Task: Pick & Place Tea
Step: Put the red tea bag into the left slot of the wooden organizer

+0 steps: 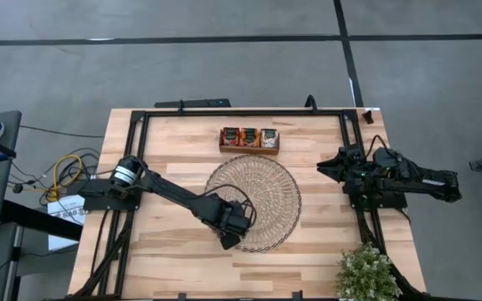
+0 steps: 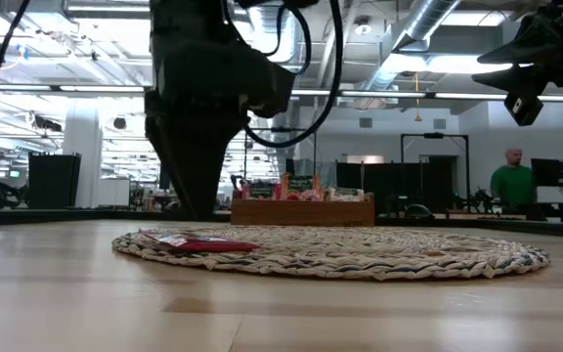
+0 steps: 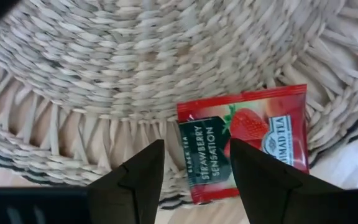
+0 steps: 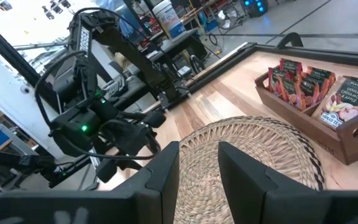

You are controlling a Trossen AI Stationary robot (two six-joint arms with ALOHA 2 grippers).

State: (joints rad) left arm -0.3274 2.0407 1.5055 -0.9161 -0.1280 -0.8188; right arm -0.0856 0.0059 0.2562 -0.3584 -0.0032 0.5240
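High view: the left gripper (image 1: 231, 237) sits over the woven mat's (image 1: 266, 180) lower-left rim, hiding the sachet; the wooden tray (image 1: 249, 149) holds tea above centre. Low view: a red sachet lies flat on the mat, left of centre. Left wrist view: parted fingers straddle the strawberry tea sachet (image 3: 253, 140), gripping nothing. Right wrist view: the right gripper (image 4: 199, 163) is parted and empty.

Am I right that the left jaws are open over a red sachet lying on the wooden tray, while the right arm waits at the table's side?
Not quite: the red sachet lies on the woven mat, near its edge, not on the wooden tray. The left wrist view shows this. The rest holds: the left gripper has open jaws over the sachet, and the right gripper waits at the table's side.
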